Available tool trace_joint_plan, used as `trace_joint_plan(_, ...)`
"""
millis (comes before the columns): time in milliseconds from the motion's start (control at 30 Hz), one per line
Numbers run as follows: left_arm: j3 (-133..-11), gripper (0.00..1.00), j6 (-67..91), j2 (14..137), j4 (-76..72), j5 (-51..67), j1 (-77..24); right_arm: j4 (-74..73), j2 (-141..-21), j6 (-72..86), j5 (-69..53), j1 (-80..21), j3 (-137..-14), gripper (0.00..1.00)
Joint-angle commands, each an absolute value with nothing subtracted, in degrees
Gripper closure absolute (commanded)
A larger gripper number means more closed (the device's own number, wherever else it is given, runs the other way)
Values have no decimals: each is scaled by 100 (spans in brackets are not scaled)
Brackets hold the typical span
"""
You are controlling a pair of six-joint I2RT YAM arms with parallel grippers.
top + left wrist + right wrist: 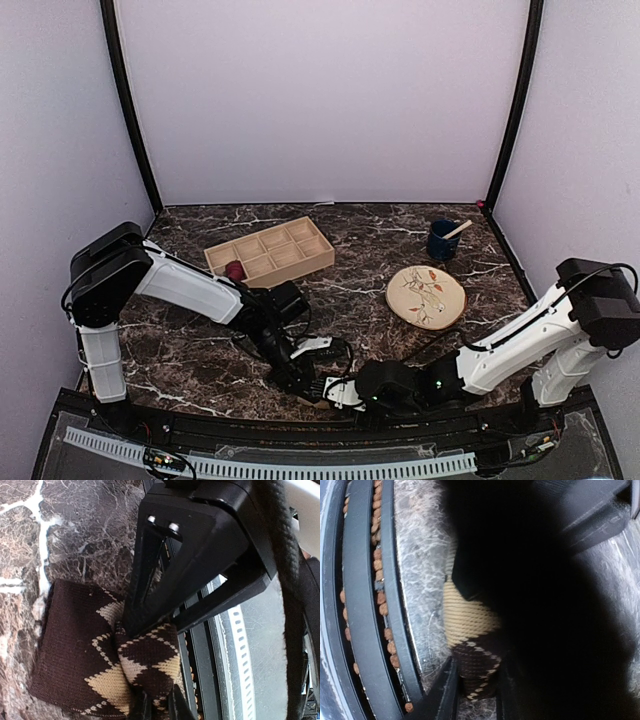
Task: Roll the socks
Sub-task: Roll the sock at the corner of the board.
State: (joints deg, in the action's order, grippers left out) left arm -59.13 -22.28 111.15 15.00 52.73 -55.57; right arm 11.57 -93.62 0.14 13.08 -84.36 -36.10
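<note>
The dark brown sock with tan argyle diamonds (75, 665) lies partly rolled at the table's front edge, a small patch (318, 402) showing between the two grippers. My left gripper (160, 706) (305, 385) is shut on a fold of it. From the other side my right gripper (474, 696) (337, 394) is closing on the same sock (470, 625), which fills the gap between its fingers. Its black body (200, 545) looms over the sock in the left wrist view. The maroon-red sock (235, 270) sits as a small bundle in a tray compartment.
A wooden compartment tray (290, 238) stands at the back left. At the right are a round painted plate (426, 297) and a blue cup (441, 241) with a stick in it. A black rail (300, 440) runs along the table's front edge, right by the sock.
</note>
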Motion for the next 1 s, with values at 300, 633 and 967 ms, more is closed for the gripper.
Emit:
trace_joint_plan(300,-5919,72,-1665,11126,1353,4790,-5428,1110,-9466,192,1020,-8231,-3693,100)
trace_joint_plan(633,-5532,61,-1204,10613,725,4747,-5256,1081,-9285,481,967,-8049,-3499,100)
trace_joint_plan(967,-5121,58,-772,10141,135,4547,-5128,1145,-9173,807,834,-7923,-3305,100)
